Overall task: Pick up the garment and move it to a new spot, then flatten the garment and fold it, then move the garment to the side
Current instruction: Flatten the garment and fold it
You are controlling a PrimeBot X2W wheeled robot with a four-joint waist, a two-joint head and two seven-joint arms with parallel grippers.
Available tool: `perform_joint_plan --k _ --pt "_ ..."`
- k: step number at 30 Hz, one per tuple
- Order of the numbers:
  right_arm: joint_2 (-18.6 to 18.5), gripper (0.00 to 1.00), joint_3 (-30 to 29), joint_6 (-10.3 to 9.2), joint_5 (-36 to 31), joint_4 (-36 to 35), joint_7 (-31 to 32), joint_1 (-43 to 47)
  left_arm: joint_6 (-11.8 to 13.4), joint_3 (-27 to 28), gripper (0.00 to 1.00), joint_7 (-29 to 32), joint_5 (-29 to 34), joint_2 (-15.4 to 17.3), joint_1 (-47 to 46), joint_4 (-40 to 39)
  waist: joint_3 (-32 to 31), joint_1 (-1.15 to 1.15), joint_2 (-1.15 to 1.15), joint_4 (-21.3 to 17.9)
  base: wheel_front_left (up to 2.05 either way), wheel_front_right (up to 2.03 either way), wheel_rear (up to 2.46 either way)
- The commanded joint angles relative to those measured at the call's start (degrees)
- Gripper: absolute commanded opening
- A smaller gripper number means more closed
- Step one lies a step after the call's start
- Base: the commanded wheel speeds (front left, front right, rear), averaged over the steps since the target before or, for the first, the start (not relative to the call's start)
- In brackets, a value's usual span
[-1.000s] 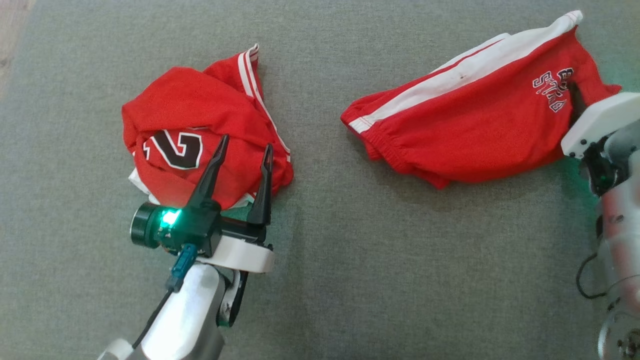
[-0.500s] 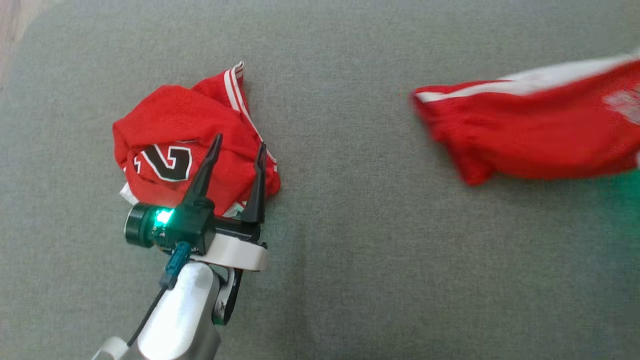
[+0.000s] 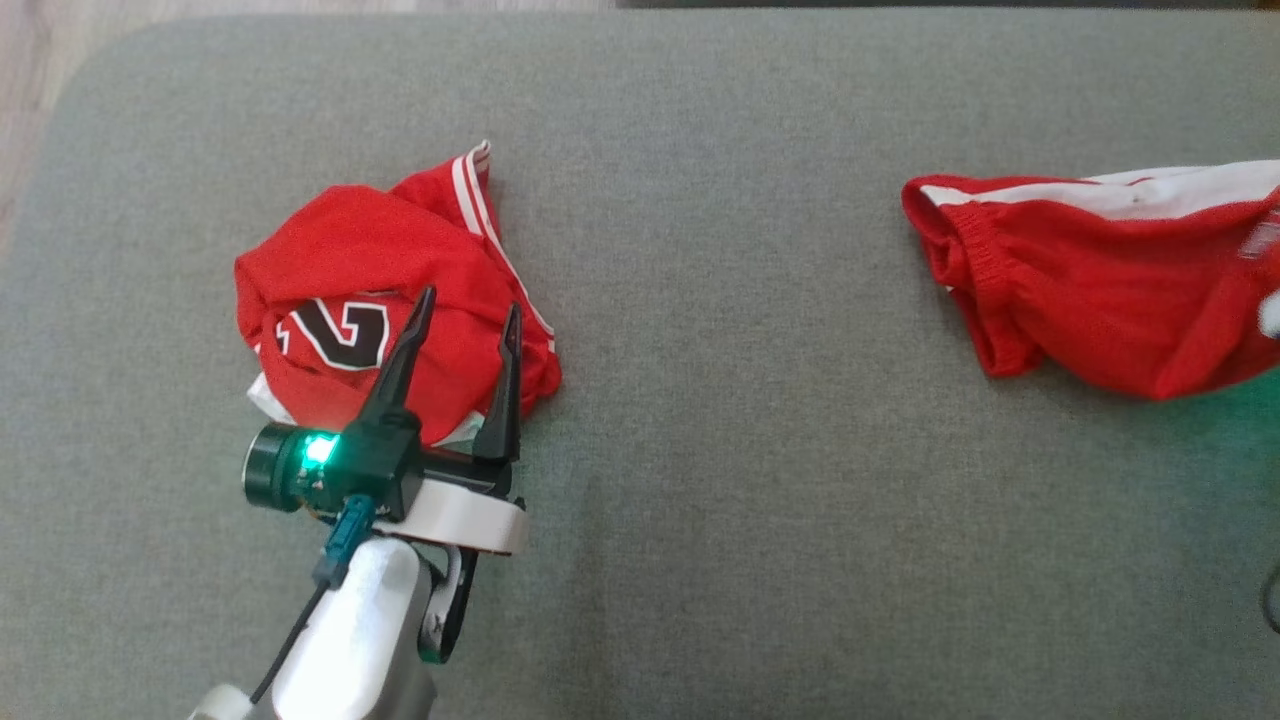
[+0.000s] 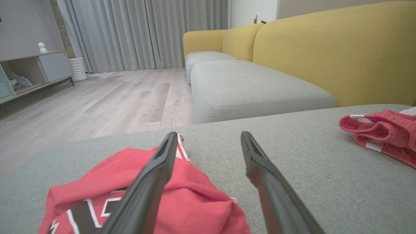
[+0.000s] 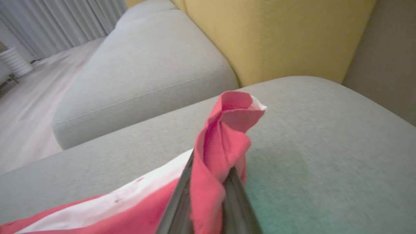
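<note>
A red garment with a white side stripe, a pair of shorts (image 3: pixel 1090 300), lies at the right edge of the grey cushion, and its far end runs out of the head view. My right gripper (image 5: pixel 211 175) is shut on a bunched fold of this red cloth (image 5: pixel 224 136), which sticks up between the fingers. A crumpled red jersey (image 3: pixel 360 260) with a black number lies on the left. My left gripper (image 3: pixel 470 300) hovers open over the jersey's near right part, with nothing between its fingers (image 4: pixel 152 182). The left wrist view shows the jersey (image 4: pixel 195 201) below and the shorts (image 4: pixel 383 133) at far right.
Both garments rest on a wide grey upholstered cushion (image 3: pixel 750 500). Its rounded left corner meets wood floor (image 3: pixel 30 100). Beyond it stand a yellow sofa back (image 4: pixel 325 48), another grey seat cushion (image 4: pixel 253 87) and a low cabinet (image 4: pixel 48 68) by curtains.
My right gripper has shut on the shorts and pulled them to the right, partly out of the head view. The head view has shifted a little. The left gripper stays open over the jersey.
</note>
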Motion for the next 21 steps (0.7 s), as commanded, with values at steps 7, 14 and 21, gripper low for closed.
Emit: perform_joint_plan --k 7,14,21 --pt "3.4 0.0 10.36 -0.04 6.08 -9.02 -0.85 0.26 -0.52 2.72 1.0 -0.37 0.73 0.24 0.12 -0.98 -3.62 0.0 0.0 0.47 0.0 0.0 0.0" --pt "6.63 0.0 24.33 -0.04 11.82 -17.59 0.86 4.87 -1.29 3.16 1.0 -0.37 0.31 0.16 1.18 -0.54 -6.02 0.0 0.0 2.49 0.0 0.0 0.0" --pt "6.08 0.0 38.4 -0.04 14.43 -19.11 2.76 8.98 -1.72 3.5 1.0 -0.37 0.32 0.28 1.2 -0.37 -6.35 0.0 0.0 4.86 0.0 0.0 0.0"
